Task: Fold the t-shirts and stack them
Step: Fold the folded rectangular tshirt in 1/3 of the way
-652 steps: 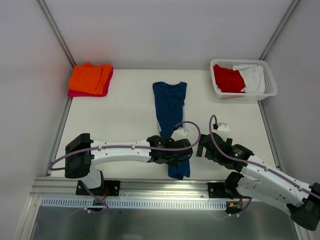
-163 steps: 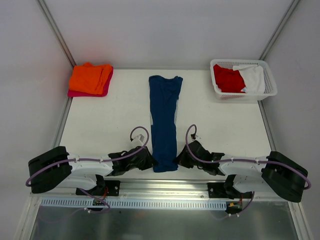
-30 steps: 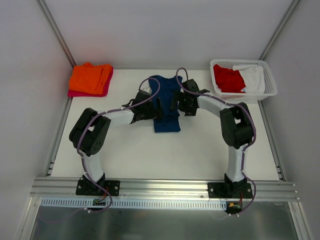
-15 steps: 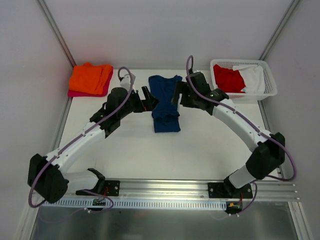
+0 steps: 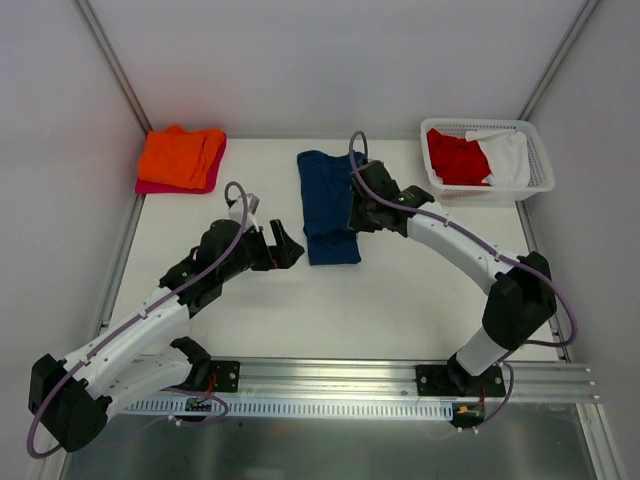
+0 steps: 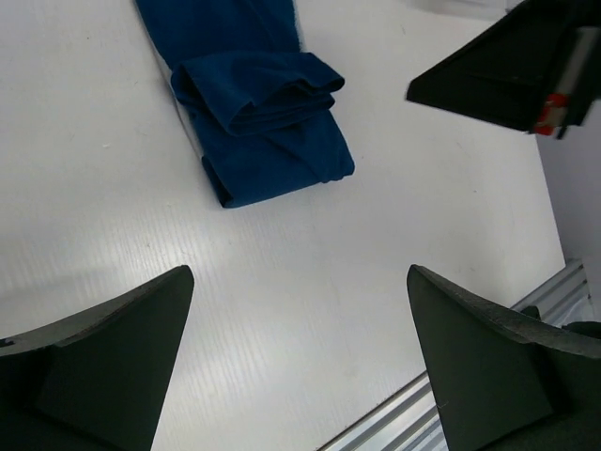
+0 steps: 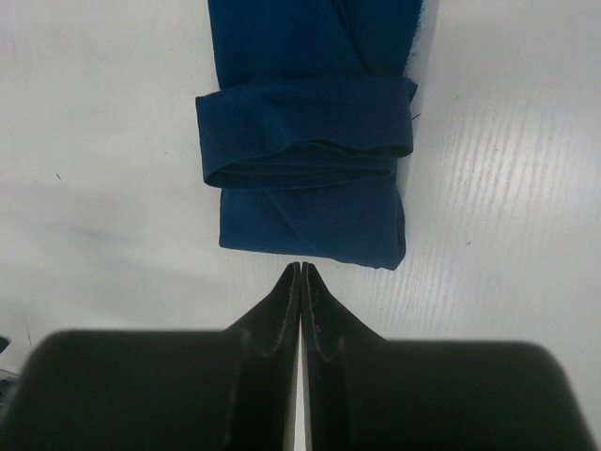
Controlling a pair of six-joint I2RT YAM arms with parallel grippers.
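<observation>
1. Both arms have moved since a moment ago. Seen from above, the left claw (image 5: 285, 248) has pulled back from the soft navy blue cloth t-shirt (image 5: 328, 200). The right claw (image 5: 353, 217) has snapped shut beside the shirt's right edge. The shirt was a long strip before. Now its near end is folded up, so it is shorter.
2. From above, the navy shirt lies toward the back of the flat white table (image 5: 300, 310), in the middle. A folded orange cloth t-shirt (image 5: 182, 155) sits on a pink cloth t-shirt (image 5: 150, 187) in the far left corner. A red cloth t-shirt (image 5: 455, 158) and a white cloth t-shirt (image 5: 508, 158) lie in the white plastic lattice basket (image 5: 440, 192) at the far right.
3. From the left wrist, the left claw (image 6: 299, 282) is wide open and holds nothing. The navy shirt (image 6: 263, 103) lies ahead of it, apart, with the fold on top.
4. From the right wrist, the right claw (image 7: 300, 268) is pinched tight shut with nothing in it. Its tips sit just short of the navy shirt's (image 7: 305, 132) near edge.
5. I think the folding is only partly done. Next, the right claw must open, and both claws should grab the cloth and fold it once more. Then the shirt can go on the orange pile.
</observation>
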